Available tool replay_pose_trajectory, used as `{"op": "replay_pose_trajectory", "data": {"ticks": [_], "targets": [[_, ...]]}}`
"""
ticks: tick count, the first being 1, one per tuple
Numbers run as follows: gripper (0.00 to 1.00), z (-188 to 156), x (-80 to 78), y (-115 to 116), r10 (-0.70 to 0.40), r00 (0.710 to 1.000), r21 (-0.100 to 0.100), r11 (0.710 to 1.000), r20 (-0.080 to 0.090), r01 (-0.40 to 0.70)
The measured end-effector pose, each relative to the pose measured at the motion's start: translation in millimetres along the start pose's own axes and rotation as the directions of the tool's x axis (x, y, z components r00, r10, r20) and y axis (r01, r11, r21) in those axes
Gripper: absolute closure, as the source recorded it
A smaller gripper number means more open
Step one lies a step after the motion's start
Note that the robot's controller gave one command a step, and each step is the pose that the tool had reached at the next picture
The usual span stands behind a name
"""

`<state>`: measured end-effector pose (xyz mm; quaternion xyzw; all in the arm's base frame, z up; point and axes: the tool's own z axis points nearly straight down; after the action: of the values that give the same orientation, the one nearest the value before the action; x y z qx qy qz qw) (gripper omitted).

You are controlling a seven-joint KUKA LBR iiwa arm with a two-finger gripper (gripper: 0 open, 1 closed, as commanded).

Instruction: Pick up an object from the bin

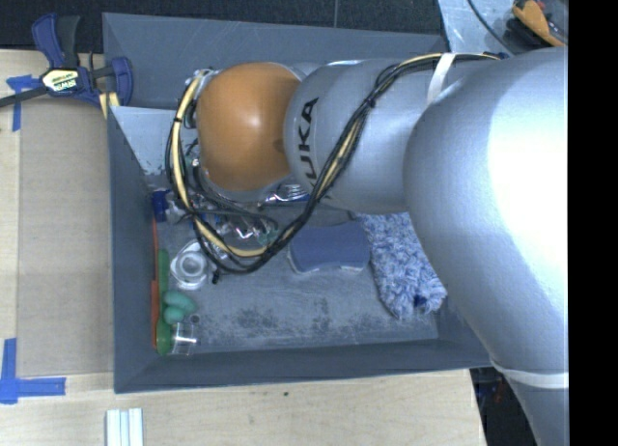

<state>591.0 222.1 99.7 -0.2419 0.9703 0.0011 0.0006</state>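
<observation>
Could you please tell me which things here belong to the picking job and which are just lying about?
Job: grey bin; arm's orange-covered wrist, over the bin's upper left; clear ring and dark blue pad, nearest it, likely candidates.
Lying about: blue-and-white fuzzy cloth at the right; green piece and orange stick along the left wall.

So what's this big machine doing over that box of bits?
A robot arm reaches in from the right to pick something out of the grey bin. Its orange-capped wrist hangs over the bin's left part. Nearest to it, by the left wall, lie a clear round piece, a green lump and a thin orange stick. A blue-grey block and a fuzzy blue-white cloth lie further right. Whether it grips anything, I can't tell.
</observation>
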Motion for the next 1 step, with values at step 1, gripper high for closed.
{"op": "replay_pose_trajectory", "data": {"ticks": [1], "targets": [[0.0,29.1,-17.8,-43.3,0.177,0.984,0.003,0.984,0.019,-0.177]]}}
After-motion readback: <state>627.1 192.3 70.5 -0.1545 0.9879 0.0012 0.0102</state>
